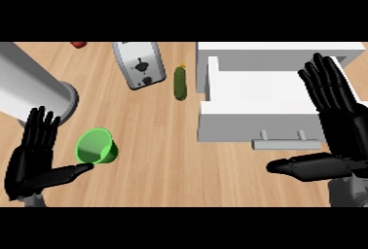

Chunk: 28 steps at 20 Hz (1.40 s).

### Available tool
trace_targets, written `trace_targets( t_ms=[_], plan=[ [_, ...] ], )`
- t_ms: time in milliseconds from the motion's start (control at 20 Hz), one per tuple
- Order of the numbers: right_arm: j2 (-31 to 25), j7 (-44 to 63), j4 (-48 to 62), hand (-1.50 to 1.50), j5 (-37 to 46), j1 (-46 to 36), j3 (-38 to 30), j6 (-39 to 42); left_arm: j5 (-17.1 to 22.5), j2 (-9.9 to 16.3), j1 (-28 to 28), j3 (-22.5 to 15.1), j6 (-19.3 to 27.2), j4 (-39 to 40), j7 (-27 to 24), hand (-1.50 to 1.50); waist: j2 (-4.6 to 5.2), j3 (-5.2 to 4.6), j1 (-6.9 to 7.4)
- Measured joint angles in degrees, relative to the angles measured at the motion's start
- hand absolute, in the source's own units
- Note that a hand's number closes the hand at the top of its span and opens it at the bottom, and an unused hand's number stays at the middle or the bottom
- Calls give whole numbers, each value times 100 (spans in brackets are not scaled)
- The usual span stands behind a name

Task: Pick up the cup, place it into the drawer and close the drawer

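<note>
Wooden counter (165, 160); glossy green cup (96, 146) beside left hand (32, 158); fingers straight, empty.

Wood-grain counter (165, 160), glossy green cup (96, 146)

Toaster (140, 64) beside cucumber (179, 83); grey cylinder (32, 92) at left.

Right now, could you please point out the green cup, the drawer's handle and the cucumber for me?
green cup (96, 146), head view, on its inner wall just inside the rim.
drawer's handle (285, 144), head view, on the middle of the grey bar.
cucumber (179, 83), head view, on the middle of its green body.
</note>
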Motion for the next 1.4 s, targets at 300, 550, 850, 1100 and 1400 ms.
trace_targets(
  t_ms=[300, 550, 850, 1100, 1400],
  plan=[
    [-18, 60, 140, -150, -1, -233, -78, -6, -222, 61, -79, 152, -47, 1231, -798, -150, 1, -2, -1],
    [-44, 95, 285, -150, 9, -429, -146, -11, -232, 237, -247, 334, -212, 2252, -1399, -150, 1, -2, -3],
    [-84, 248, 143, -150, -80, -437, -207, 28, -437, 464, -926, 474, -243, 4064, -2480, -150, 3, -3, -23],
    [-104, 348, 20, -150, -124, -445, -228, 50, -549, 689, -1468, 615, -352, 5576, -3483, -150, 11, -7, -46],
    [-203, 350, 72, -150, -253, -442, -350, 185, -647, 827, -2029, 706, -406, 6895, -4364, -150, 20, -11, -69]
  ],
)
